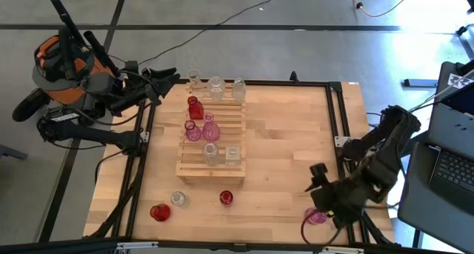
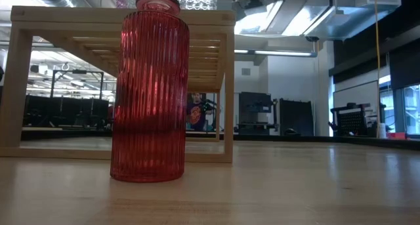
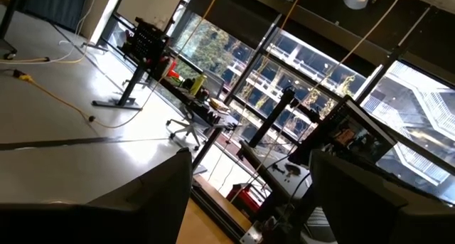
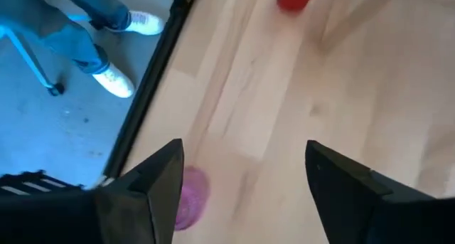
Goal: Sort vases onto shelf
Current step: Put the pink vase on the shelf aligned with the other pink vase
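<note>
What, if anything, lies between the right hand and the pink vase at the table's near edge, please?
Nothing visible. The open right hand hangs well above the pink vase, which shows beside one finger, with only bare table between.

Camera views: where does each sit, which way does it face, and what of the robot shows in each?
High view: above the table, facing straight down on the shelf; both arms show, left gripper off the table's far-left corner, right gripper by a pink vase.
Low view: at tabletop height, facing a red ribbed vase and the shelf; no arm shows.
Left wrist view: faces the room; its fingers spread.
Right wrist view: faces the tabletop; its fingers spread.
Shared: high and right wrist views both show the pink vase.
</note>
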